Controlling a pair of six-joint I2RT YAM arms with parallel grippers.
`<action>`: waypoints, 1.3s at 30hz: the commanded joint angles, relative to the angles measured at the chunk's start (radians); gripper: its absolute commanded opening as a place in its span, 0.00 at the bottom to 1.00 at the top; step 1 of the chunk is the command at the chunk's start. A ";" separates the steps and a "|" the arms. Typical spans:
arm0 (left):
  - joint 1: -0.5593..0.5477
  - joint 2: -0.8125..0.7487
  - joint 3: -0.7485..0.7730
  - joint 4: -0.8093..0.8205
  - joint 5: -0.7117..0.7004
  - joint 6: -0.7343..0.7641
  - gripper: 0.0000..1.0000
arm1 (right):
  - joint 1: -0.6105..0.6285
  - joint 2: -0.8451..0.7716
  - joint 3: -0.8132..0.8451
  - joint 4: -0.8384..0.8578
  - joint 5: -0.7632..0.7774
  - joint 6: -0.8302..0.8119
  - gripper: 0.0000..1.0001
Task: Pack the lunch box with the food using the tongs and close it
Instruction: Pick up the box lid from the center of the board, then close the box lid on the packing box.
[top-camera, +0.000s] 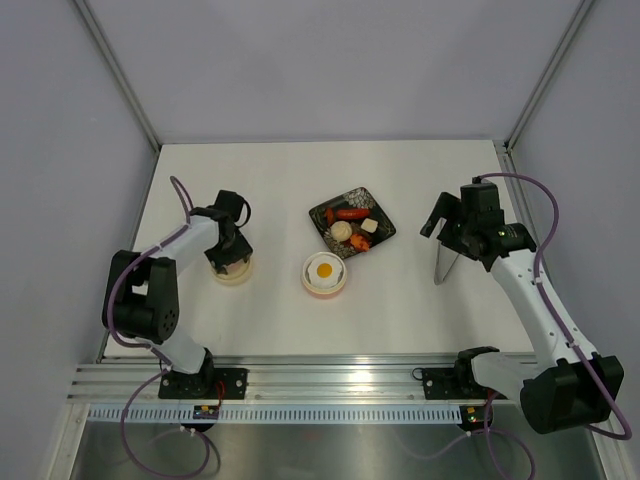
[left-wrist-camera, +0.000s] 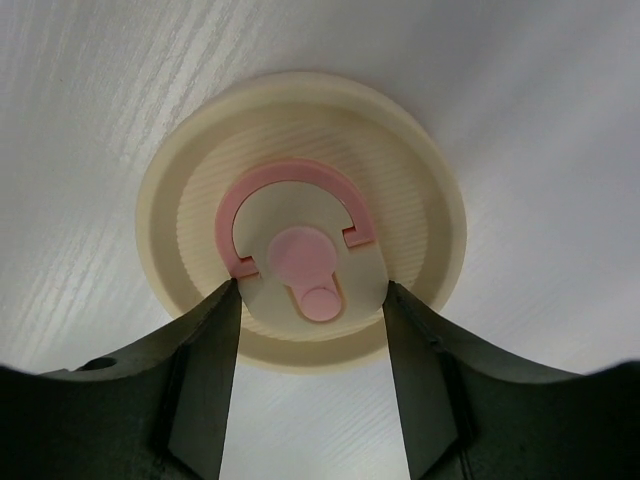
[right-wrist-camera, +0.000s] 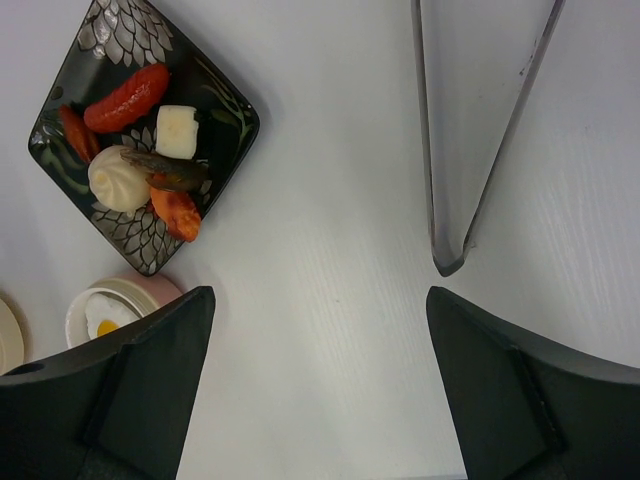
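Left claw (left-wrist-camera: 312, 312) has smooth dark fingers (left-wrist-camera: 205, 385) beside the round, ridged cream lid (left-wrist-camera: 300, 140) and its pink knob (left-wrist-camera: 305, 262); pinching unclear. Right claw (right-wrist-camera: 315, 345) spread wide; thin shiny tongs (right-wrist-camera: 446, 258) cut off.

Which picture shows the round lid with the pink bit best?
The left wrist view: the lid fills it, pink ring and knob clear, the fingers either side of its middle. The top view shows only its cream edge under the left arm. The right wrist view catches a sliver at the left edge.
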 joint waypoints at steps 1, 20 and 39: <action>0.001 -0.085 -0.010 -0.004 0.028 0.124 0.00 | 0.010 -0.029 -0.005 -0.001 -0.015 0.013 0.94; -0.300 -0.227 0.183 -0.155 0.054 0.354 0.00 | 0.008 -0.066 0.001 -0.041 0.010 0.031 0.95; -0.603 -0.025 0.378 -0.160 0.092 0.388 0.00 | 0.008 -0.083 -0.014 -0.050 0.031 0.039 0.95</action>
